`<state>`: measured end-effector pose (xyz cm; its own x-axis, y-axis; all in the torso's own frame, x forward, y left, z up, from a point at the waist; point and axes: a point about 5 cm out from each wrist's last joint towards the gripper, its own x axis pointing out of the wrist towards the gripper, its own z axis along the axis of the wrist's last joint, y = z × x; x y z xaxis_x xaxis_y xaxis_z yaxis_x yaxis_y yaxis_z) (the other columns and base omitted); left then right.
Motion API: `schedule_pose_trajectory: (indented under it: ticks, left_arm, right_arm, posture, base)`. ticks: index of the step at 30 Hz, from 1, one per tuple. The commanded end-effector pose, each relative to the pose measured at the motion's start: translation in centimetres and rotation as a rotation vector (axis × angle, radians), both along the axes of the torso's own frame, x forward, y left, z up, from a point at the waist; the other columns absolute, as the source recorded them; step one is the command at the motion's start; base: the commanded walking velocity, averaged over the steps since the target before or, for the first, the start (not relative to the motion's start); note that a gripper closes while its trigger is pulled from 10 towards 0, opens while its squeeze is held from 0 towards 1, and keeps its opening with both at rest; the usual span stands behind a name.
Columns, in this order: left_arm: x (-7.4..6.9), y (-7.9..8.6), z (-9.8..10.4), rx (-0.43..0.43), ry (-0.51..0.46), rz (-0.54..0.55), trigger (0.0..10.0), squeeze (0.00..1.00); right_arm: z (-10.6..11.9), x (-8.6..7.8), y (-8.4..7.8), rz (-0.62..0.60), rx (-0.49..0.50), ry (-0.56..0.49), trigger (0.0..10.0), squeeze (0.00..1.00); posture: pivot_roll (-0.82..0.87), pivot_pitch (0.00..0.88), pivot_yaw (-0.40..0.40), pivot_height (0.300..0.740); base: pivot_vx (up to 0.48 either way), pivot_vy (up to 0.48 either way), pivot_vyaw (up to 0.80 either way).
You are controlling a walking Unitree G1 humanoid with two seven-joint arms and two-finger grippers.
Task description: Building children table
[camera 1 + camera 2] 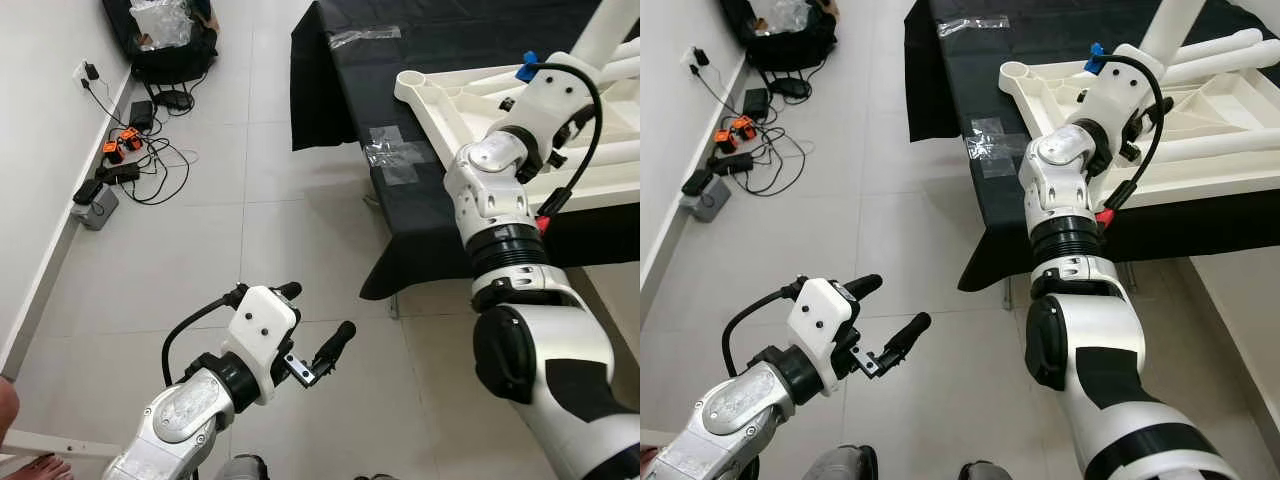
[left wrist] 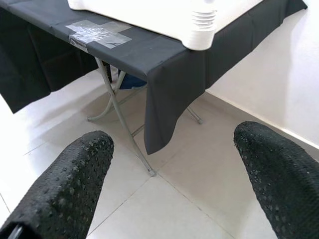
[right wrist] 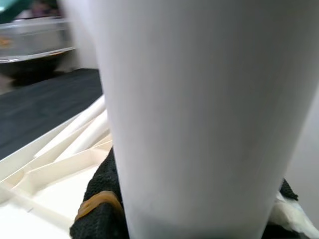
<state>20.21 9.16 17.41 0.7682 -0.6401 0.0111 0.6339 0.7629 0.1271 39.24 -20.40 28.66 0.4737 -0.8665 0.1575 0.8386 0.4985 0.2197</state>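
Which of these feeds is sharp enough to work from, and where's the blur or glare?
Both eye views: sharp and evenly lit, mild glare on the clear tape on the black cloth. Left wrist view: background crisp, the left tool fingers loom soft at close range. Right wrist view: the white table leg is too close, blurred, and the background is also soft.

Pale tiled floor (image 1: 280, 230). Against the wall, a black bag (image 1: 170, 45) with clear plastic on top. Nearby, tangled black cables (image 1: 160, 165), orange chargers (image 1: 120, 145) and a grey power strip (image 1: 95, 208). Black cloth (image 1: 400, 200) draped over the folding surface, patched with clear tape (image 1: 392, 155). A person's bare foot (image 1: 40, 467) at the lower corner.
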Motion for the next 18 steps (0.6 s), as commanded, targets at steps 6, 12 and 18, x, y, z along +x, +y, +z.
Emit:
schedule_pose_trajectory:
  ticks: [6, 12, 18]
  left_arm:
    - [-0.2, -0.1, -0.4, 0.005, 0.02, -0.005, 10.0, 0.0]
    - [-0.2, -0.1, -0.4, 0.006, 0.018, -0.004, 10.0, 0.0]
    - [-0.2, -0.3, -0.5, 0.001, 0.019, -0.006, 10.0, 0.0]
  right_arm:
    - [-2.8, -0.2, 0.1, -0.092, 0.084, 0.098, 10.0, 0.0]
    - [-2.6, 0.1, 1.2, -0.067, 0.118, 0.095, 10.0, 0.0]
    - [-2.0, 0.5, 2.0, -0.006, 0.114, 0.066, 10.0, 0.0]
  posture:
    - [0.06, 0.184, -0.022, 0.74]
    - [0.06, 0.184, -0.027, 0.74]
    - [0.06, 0.183, -0.029, 0.74]
  base:
    - [0.0, 0.0, 0.0]
    - [0.0, 0.0, 0.0]
    - [0.0, 0.0, 0.0]
